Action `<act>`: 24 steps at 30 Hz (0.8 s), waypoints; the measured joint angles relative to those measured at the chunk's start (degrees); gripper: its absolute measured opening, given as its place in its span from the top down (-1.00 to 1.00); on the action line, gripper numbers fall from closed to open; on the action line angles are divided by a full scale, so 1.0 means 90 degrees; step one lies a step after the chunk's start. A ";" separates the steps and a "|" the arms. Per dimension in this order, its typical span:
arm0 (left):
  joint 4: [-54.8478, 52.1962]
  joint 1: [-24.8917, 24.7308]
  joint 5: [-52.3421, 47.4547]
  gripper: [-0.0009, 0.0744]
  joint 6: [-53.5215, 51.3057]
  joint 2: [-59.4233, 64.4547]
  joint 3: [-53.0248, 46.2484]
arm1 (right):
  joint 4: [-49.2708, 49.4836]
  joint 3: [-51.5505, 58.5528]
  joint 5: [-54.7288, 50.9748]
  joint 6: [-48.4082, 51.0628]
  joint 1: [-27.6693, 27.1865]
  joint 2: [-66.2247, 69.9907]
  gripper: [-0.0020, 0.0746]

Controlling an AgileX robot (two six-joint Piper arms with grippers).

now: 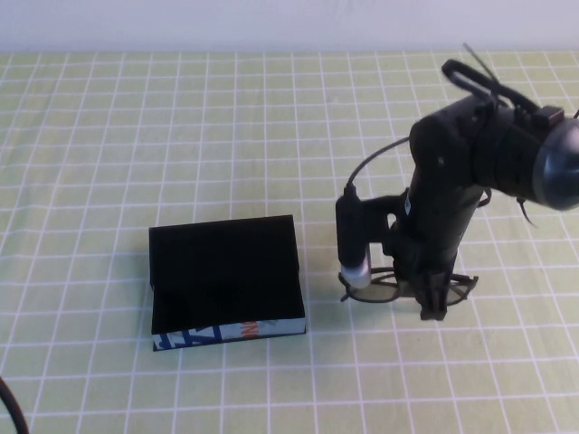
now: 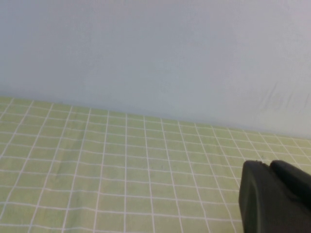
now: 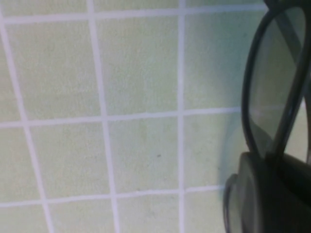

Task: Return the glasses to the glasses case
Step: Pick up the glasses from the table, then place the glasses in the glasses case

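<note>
The glasses case [image 1: 226, 271] lies open on the checked cloth, lid raised at the back, patterned blue, white and orange side facing the front. The black-rimmed glasses [image 1: 375, 288] are just to the right of the case, low over the cloth. My right gripper [image 1: 432, 306] reaches down onto their middle. In the right wrist view a lens and rim of the glasses [image 3: 272, 82] run between the fingers of the right gripper [image 3: 272, 162], which are shut on the frame. My left gripper [image 2: 267, 167] shows only in the left wrist view, shut and empty, away from the case.
A green cloth with a white grid [image 1: 181, 117] covers the whole table. A pale wall [image 2: 155, 58] rises behind its far edge. A dark cable [image 1: 9, 402] shows at the front left corner.
</note>
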State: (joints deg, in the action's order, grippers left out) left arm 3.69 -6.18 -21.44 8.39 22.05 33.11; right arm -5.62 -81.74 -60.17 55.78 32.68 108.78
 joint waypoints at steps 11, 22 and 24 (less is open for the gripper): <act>0.0000 0.0000 0.0000 0.98 0.0000 0.0005 0.0000 | 0.1566 -0.1972 -0.1005 -0.0026 0.0247 -0.0081 0.94; 0.0000 0.0000 -0.0054 0.98 0.0000 0.0005 0.0000 | 0.1665 -0.3784 -0.1139 -0.0129 0.1386 0.1364 0.94; 0.0000 0.0000 -0.0081 0.98 0.0000 0.0005 0.0000 | 0.1665 -0.3900 -0.1137 -0.0129 0.1439 0.1554 0.94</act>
State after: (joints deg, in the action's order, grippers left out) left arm 3.69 -6.18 -22.17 8.39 22.09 33.11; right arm 9.36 -116.84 -70.40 54.62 45.62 122.77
